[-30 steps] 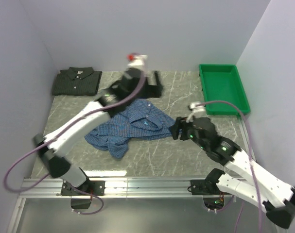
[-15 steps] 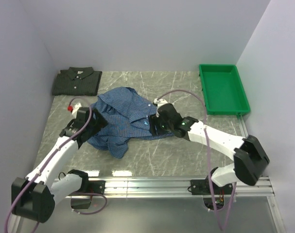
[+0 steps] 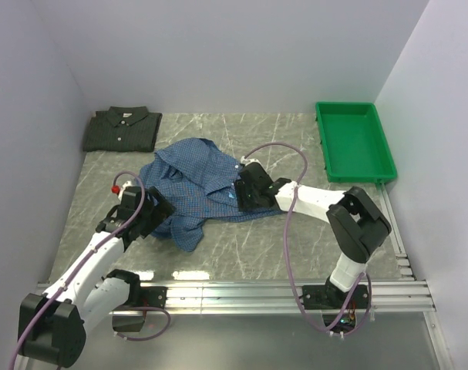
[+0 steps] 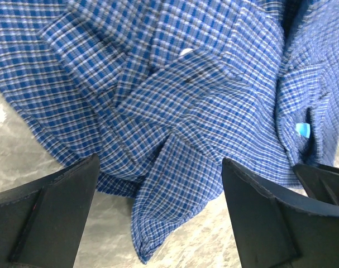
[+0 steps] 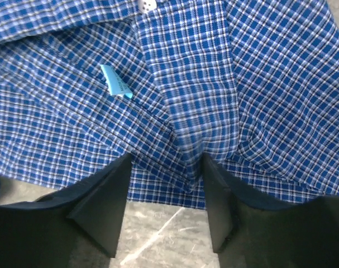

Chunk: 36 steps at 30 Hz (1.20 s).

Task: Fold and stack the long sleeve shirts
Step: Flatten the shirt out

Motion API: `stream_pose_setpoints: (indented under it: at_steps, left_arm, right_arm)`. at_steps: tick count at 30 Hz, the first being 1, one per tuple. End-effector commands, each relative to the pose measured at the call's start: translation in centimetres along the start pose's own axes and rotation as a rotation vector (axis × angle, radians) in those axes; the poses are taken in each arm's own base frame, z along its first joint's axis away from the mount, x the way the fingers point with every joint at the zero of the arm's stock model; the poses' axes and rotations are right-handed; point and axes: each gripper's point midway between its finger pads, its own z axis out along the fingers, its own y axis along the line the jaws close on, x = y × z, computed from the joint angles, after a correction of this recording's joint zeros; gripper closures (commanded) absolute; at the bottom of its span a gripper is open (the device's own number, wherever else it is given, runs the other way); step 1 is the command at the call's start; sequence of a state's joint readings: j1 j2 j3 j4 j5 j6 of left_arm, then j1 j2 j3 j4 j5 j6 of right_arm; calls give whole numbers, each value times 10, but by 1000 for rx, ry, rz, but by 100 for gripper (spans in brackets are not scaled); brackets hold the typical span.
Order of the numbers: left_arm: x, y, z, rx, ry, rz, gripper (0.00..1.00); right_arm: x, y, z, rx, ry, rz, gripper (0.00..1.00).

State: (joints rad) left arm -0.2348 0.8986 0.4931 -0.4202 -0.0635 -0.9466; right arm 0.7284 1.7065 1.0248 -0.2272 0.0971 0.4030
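Blue shirt point(image 3: 191, 185) lies crumpled mid-table, unfolded, collar end toward the back wall. One sleeve or tail (cannot say which) trails to the near edge. Dark shirt point(image 3: 122, 129) sits folded at the back left corner of the table point(image 3: 295, 139), well apart from the blue one. Tray point(image 3: 349, 142) at back right.

Left gripper point(image 3: 158, 208) is low at the blue shirt's near-left edge. From above its fingers are dark and hard to separate from the cloth. In the left wrist view the gripper point(image 4: 159, 167) has its jaws spread wide over overlapping folds, nothing held. Finger point(image 4: 46, 218) bases are cut off by the bottom of the frame. A white button point(image 4: 186, 52) shows on one fold and a pale blue tag point(image 4: 303, 130) at the right, half tucked under cloth.

Right gripper point(image 3: 240, 194) is at the shirt's right edge, its tips lost against the fabric from above. In the right wrist view the gripper point(image 5: 166, 159) has its jaws roughly half apart, straddling a raised ridge of cloth. The ridge sits nearer the right finger point(image 5: 219, 206), with flat cloth beside the left one – no pinch visible. The tips themselves are hidden where they meet the fabric. Tag point(image 5: 116, 82) lies just beyond the fingers; a button point(image 5: 147, 4) is cut by the top edge.
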Motion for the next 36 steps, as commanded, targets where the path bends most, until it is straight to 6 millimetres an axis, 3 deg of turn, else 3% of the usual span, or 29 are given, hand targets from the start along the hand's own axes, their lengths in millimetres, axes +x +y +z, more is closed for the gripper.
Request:
stream_pose_setpoints:
  at_steps: [1, 3, 7, 8, 10, 14, 15, 17, 18, 21, 22, 24, 25, 26, 28, 31, 32, 34, 35, 36]
  left_arm:
    - [-7, -16, 0, 67, -16, -4, 4]
    - [-6, -16, 1, 66, -12, 4, 4]
    - [-5, -14, 3, 62, -13, 10, 4]
    - [-6, -14, 3, 61, -14, 10, 4]
    - [-6, -12, 4, 51, -15, 18, 5]
    - [-11, -13, 3, 46, -31, 34, 5]
    - [-11, -13, 2, 45, -32, 45, 5]
    - [-13, -15, 2, 45, -35, 54, 5]
    - [-13, -16, 1, 52, -31, 59, 5]
    - [-10, -21, 1, 75, -9, 87, 5]
    - [-9, -21, 1, 77, -4, 94, 5]
    - [-9, -21, 1, 80, 1, 98, 4]
    - [-8, -21, 1, 79, 3, 97, 4]
    - [-6, -21, 0, 86, 14, 99, 4]
    - [-5, -21, -1, 85, 14, 95, 4]
    - [-12, -17, -2, 62, -27, 76, 4]
    - [-14, -17, -1, 56, -38, 68, 5]
    - [-18, -16, 0, 42, -56, 36, 6]
    - [-19, -14, 2, 33, -60, 24, 7]
    - [-20, -15, 2, 33, -67, 4, 8]
  right_arm:
    - [-31, 5, 2, 8, -84, 23, 45]
    - [-33, 0, 4, 39, -87, 13, 54]
    - [-44, -8, -3, 81, -115, 18, 98]
    - [-49, -10, -7, 82, -124, 26, 100]
    - [-69, -10, -25, 81, -167, 38, 100]
    - [-119, -35, -58, 114, -235, 99, 100]
    - [-137, -56, -68, 140, -259, 146, 100]
    - [-153, -77, -74, 153, -275, 222, 100]
    - [-165, -109, -78, 195, -283, 297, 100]
    - [-178, -146, -71, 201, -267, 469, 100]
    - [-180, -173, -70, 227, -270, 541, 94]
    - [-182, -190, -62, 237, -261, 617, 83]
    - [-183, -199, -62, 251, -264, 635, 68]
    - [-186, -200, -65, 256, -270, 622, 63]
    - [-192, -194, -72, 231, -292, 582, 55]
    - [-191, -156, -82, 136, -307, 376, 41]
    - [-189, -129, -88, 97, -314, 298, 40]
    - [-167, -88, -82, -6, -272, 151, 37]
    - [-158, -52, -87, -78, -274, 67, 36]
    - [-140, -34, -80, -117, -248, 12, 36]
